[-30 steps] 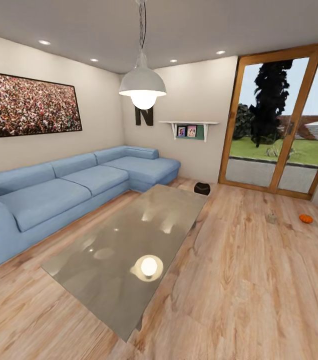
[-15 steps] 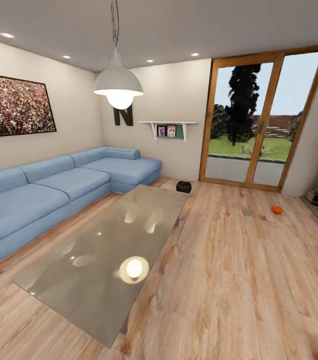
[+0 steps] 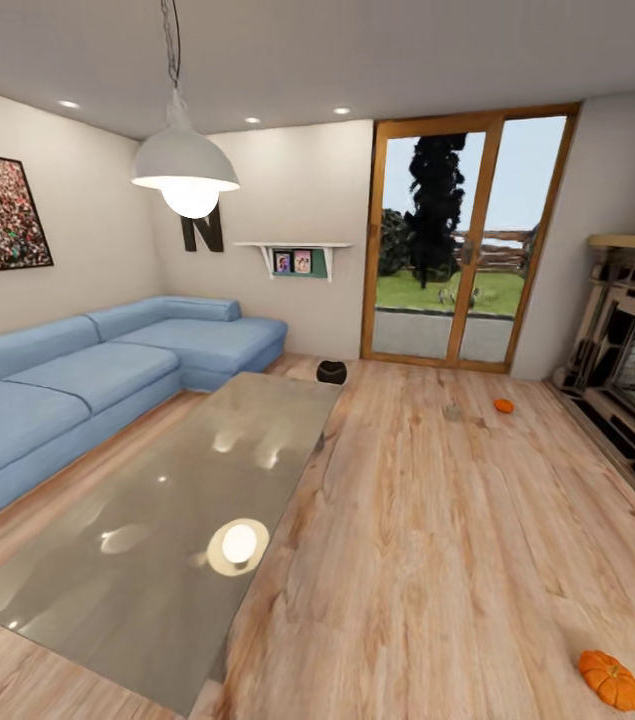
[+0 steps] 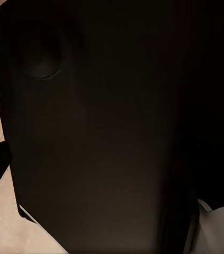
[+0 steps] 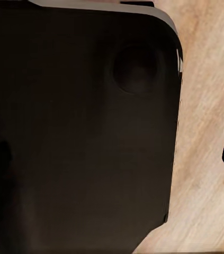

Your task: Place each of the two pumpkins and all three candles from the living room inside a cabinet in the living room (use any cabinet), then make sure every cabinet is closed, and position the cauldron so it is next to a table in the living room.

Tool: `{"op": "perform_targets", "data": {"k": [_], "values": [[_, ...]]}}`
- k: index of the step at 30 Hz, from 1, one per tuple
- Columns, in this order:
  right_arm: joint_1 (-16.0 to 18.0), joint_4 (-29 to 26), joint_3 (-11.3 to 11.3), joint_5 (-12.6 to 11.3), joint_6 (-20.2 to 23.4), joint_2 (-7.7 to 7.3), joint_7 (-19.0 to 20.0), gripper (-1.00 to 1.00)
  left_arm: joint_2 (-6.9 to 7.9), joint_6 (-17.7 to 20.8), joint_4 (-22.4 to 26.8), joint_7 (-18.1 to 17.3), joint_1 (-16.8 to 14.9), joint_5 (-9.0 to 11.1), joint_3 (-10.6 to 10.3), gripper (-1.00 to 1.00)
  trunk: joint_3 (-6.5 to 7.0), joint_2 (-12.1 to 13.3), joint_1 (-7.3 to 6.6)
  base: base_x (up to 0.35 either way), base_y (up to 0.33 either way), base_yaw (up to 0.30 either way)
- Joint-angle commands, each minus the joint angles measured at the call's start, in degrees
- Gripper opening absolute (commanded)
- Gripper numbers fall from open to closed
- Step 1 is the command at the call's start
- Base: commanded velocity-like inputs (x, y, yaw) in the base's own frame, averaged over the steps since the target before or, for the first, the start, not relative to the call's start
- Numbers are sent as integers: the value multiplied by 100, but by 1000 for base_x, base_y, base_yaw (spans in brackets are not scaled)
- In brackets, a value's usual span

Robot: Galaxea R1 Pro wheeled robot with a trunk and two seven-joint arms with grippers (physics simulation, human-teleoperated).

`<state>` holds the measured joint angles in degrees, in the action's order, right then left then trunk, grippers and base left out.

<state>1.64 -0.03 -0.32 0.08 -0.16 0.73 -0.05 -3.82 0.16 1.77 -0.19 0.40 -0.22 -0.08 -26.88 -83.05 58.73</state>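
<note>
From the head view, you are looking into the living room. The long grey table [image 3: 172, 510] lies in front of the blue sofa [image 3: 77, 385]. The black cauldron [image 3: 331, 372] sits on the wood floor [image 3: 437, 540] just past the far end of the table, near the sofa's corner. One pumpkin [image 3: 610, 679] lies on the floor close to you, well apart from the table, on the fireplace [image 3: 632, 380] side. I think this is the one to go for first, and it lies nearer your right arm. The other pumpkin [image 3: 503, 405] is far off, between the glass door [image 3: 457, 245] and the fireplace. A small grey thing that may be a candle [image 3: 453, 411] sits just beside it, on the table side. It is too small to be sure.

In the left wrist view, a big dark part of the robot blocks the camera. You cannot tell if the left end effector is spread or pressed together.

In the right wrist view, it is the same, with a bit of floor beside the dark part. You cannot tell the right end effector's state either.
</note>
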Motion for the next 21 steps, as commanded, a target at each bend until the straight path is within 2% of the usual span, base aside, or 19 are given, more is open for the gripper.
{"op": "perform_targets", "data": {"k": [1,6,12,18,21], "values": [[3,1,-3,1,-2,0,2,100,-1,2,12,-3,4,-3,0,100,-5,-2,0,0,152,-261],[3,1,-3,-1,-2,-20,1,100,-4,2,8,-14,5,-10,-5,100,-5,-2,0,0,241,-225],[3,3,-6,-7,-2,-35,4,100,-5,2,7,-13,6,-5,-1,100,-5,-2,0,0,260,-63],[3,3,-11,-8,-2,-37,4,100,-5,2,7,-4,7,1,-1,100,-4,-2,0,0,83,-22],[3,3,-12,-8,-2,-37,4,100,-5,2,7,1,6,4,0,100,3,-2,0,0,12,-176]]}}
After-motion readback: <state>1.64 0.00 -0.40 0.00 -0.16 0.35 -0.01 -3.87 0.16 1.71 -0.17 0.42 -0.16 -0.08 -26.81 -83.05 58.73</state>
